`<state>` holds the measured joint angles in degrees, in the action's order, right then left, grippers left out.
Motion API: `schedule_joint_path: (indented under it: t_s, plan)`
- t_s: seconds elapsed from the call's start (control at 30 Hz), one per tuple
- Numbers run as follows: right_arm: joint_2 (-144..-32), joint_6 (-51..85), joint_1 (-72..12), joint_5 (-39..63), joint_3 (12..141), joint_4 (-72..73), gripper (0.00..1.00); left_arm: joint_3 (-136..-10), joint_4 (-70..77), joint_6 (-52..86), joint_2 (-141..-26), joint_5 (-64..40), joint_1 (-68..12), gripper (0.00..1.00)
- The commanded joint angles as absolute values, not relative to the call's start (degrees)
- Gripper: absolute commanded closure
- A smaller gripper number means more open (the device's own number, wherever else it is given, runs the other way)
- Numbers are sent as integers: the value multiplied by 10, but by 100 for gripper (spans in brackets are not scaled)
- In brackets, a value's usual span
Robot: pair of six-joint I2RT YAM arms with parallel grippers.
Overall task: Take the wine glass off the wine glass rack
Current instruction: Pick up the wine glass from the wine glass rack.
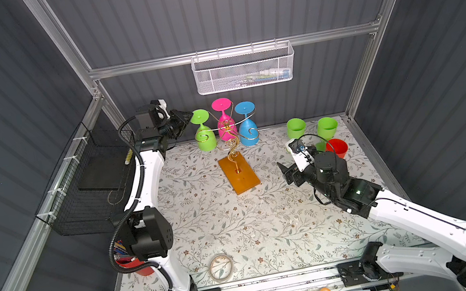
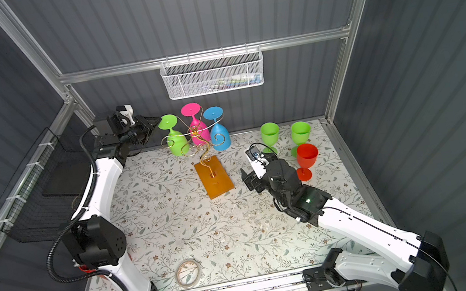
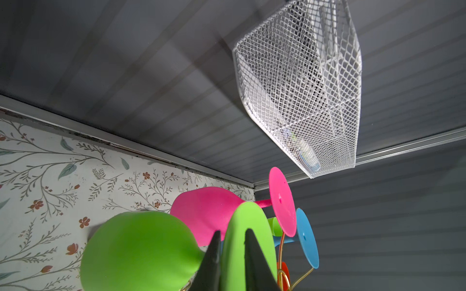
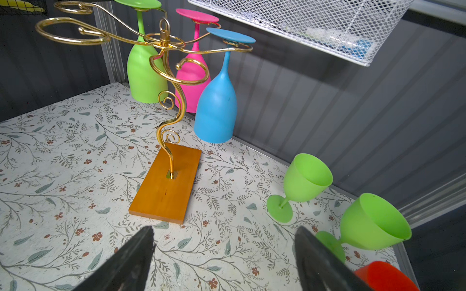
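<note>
Rack [image 1: 239, 174], mid-desk [image 1: 239, 231]: hanging green glass [image 1: 205, 139], pink glass [image 1: 225, 125], blue glass [image 1: 248, 131], all foot-up.
Desk: loose green glass [image 2: 269, 133], second green glass [image 2: 300, 132], red glass [image 2: 307, 155].
My left gripper [image 3: 232, 231]: jaws narrow astride hanging green glass's foot; clamp unconfirmed.
My right gripper [image 4: 224, 231]: wide open, empty.
Lift-off pending.

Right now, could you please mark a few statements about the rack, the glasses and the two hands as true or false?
Three glasses hang on the wine glass rack. True.
The right hand holds the red glass. False: it is open and empty.
The left hand has its fingers on either side of the foot of the hanging green glass. True.
The blue glass stands upright. False: it hangs upside down from the rack.
</note>
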<state>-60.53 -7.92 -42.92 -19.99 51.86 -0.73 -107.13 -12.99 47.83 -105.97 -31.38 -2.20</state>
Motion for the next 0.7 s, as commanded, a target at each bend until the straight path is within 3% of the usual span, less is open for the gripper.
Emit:
schedule_joint_path:
  t_s: [0.0, 0.4, 0.67]
  plan:
    - [-612, -74, -431, -214, 522, -10, 13, -1067, -113, 484, -1034, -325, -24, 85]
    - [-614, -75, -431, -224, 524, -11, 13, -1051, -95, 497, -1023, -333, -24, 100]
    - [-610, -71, -431, -226, 526, -14, 13, -1051, -87, 509, -1013, -330, -24, 100]
